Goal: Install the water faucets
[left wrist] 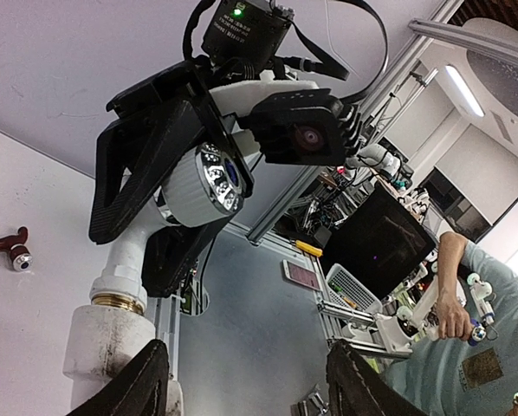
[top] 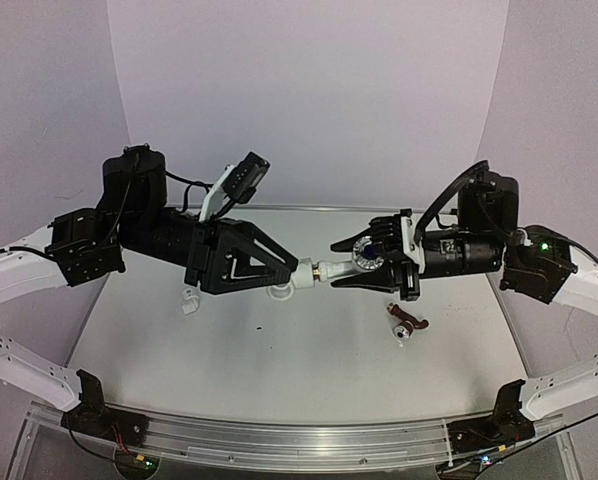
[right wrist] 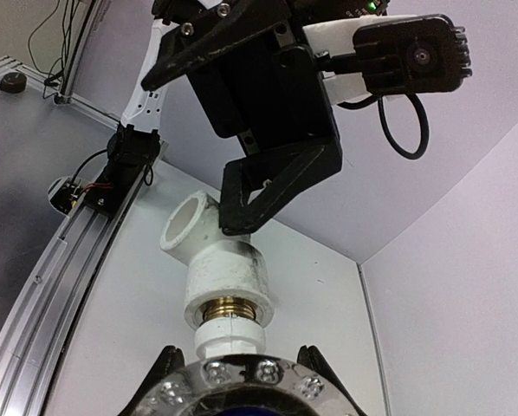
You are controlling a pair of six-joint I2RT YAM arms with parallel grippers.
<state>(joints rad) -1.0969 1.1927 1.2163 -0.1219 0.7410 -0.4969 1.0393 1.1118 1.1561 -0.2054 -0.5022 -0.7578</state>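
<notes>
The right pincer (top: 339, 264) gripped the faucet (top: 363, 256) by its knob, above the table (top: 279, 370). The left pincer (top: 291, 270) clamped the elbow (top: 305, 275). With the brass thread at the socket, the step called for aligned axes and gentle twisting to avoid cross-threading.

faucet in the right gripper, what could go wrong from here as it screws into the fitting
1. Cross-threading: the brass thread of the faucet shows outside the elbow fitting, and both parts hang in mid-air, so a slight tilt could jam it.
2. Slip: the left gripper holds the fitting only between its fingertips, so turning torque may twist it loose.
3. The right gripper clamps the round knob, which might spin instead of driving the body.
</notes>
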